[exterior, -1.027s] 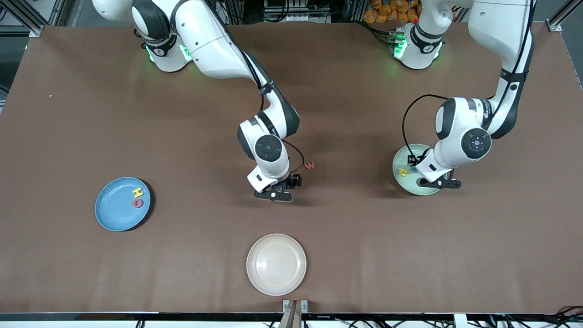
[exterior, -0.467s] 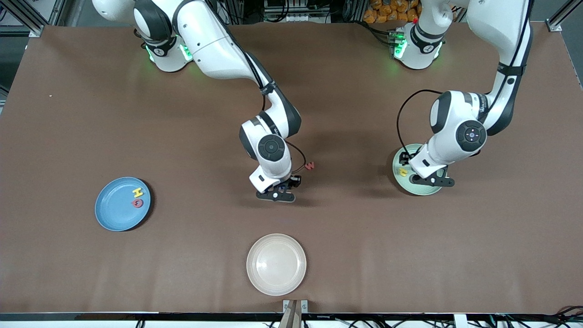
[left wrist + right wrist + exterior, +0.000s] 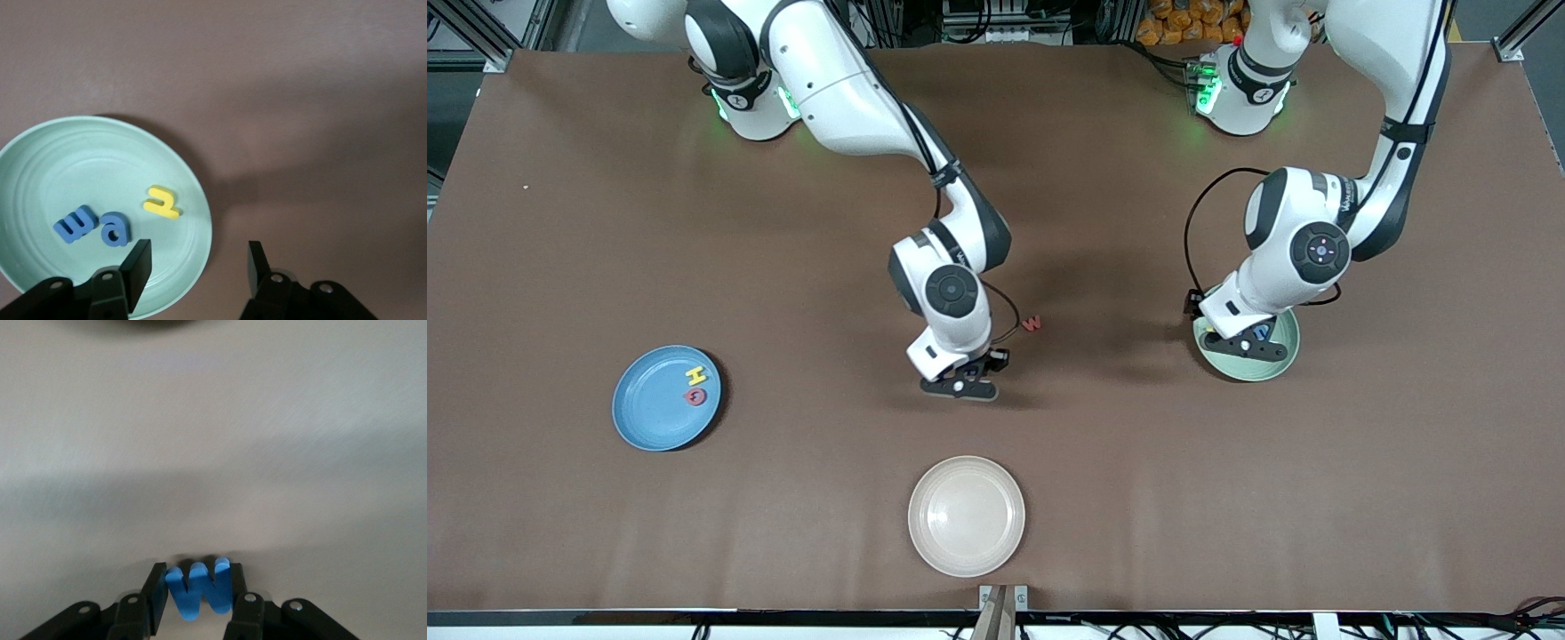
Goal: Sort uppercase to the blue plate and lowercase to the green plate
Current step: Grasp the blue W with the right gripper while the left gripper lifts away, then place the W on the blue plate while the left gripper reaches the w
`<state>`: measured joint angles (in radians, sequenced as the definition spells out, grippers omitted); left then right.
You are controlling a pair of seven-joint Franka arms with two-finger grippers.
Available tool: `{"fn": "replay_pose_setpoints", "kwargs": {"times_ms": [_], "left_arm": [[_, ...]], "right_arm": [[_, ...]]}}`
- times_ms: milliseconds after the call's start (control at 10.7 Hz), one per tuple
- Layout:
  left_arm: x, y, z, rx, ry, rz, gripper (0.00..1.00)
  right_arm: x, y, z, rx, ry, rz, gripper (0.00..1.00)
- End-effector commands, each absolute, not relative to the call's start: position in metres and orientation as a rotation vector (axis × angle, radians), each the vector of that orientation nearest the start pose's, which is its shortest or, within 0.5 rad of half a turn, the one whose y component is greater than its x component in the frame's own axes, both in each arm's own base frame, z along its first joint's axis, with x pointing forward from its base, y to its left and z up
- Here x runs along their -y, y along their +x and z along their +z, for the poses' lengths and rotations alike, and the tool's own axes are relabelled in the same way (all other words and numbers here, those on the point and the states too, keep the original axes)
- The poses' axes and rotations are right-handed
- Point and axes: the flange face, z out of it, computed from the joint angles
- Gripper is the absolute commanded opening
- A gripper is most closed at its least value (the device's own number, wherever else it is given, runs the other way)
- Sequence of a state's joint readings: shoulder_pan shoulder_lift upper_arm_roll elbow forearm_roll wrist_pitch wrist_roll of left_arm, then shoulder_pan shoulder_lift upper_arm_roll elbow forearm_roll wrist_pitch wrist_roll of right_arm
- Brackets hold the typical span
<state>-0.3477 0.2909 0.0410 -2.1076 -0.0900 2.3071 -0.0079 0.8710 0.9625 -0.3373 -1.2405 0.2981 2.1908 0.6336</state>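
Front view: right gripper (image 3: pixel 960 380) sits low at mid-worktop, between the cream plate (image 3: pixel 967 516) and the red w (image 3: pixel 1032 324); w lies flat on the worktop, farther from the camera than the gripper and a bit toward the left arm's end. Blue plate (image 3: pixel 665 397) is at the right arm's end, with yellow H (image 3: pixel 696 376) and red Q (image 3: pixel 695 396) lying in it, H just farther from the camera than Q. Left gripper (image 3: pixel 1249 342) hangs over the green plate (image 3: pixel 1272 364) at the left arm's end; the arm covers most of the plate, only a bit of yellow and blue shows under it. Cream plate is nearest the camera, with no letters on it.

Left wrist view: left gripper (image 3: pixel 197 267) has its fingers (image 3: pixel 139 263) spread apart with nothing between them. One finger is over the green plate's (image 3: pixel 40 143) rim, the other over bare worktop (image 3: pixel 320 100) beside the plate. In the plate: blue m (image 3: pixel 75 223), blue a (image 3: pixel 114 229), yellow h (image 3: pixel 161 202), all flat; m and a touching or nearly so, h just beside a.

Right wrist view: right gripper (image 3: pixel 195 590) is clamped on the blue W (image 3: pixel 197 588), a finger (image 3: pixel 157 590) pressing each outer side, letter held flat between them. Whether W touches the worktop, can't tell.
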Motion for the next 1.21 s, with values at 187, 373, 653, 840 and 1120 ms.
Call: {"fn": "replay_pose_setpoints", "kwargs": {"times_ms": [187,373,653,840,1120], "left_arm": [[0.191,0.533,0.287,-0.666,-3.084,0.088,0.96],[0.196,0.533,0.295,-0.818,-3.051,0.066,0.98],[0.212,0.53,0.302,-1.165,-2.947,0.007,0.99],[0.241,0.522,0.299,-1.31,-2.892,-0.039,0.99],[0.3,0.5,0.294,-1.472,-2.812,-0.078,0.98]], "right_arm": [[-0.309,0.673,0.269,-0.029,-3.24,0.088,0.0],[-0.245,0.695,0.284,-0.029,-3.3,0.088,0.0],[-0.159,0.714,0.281,-0.102,-3.335,0.137,0.0],[-0.088,0.725,0.281,0.052,-3.321,0.191,0.0],[0.007,0.729,0.28,0.245,-3.274,0.254,0.0]]}}
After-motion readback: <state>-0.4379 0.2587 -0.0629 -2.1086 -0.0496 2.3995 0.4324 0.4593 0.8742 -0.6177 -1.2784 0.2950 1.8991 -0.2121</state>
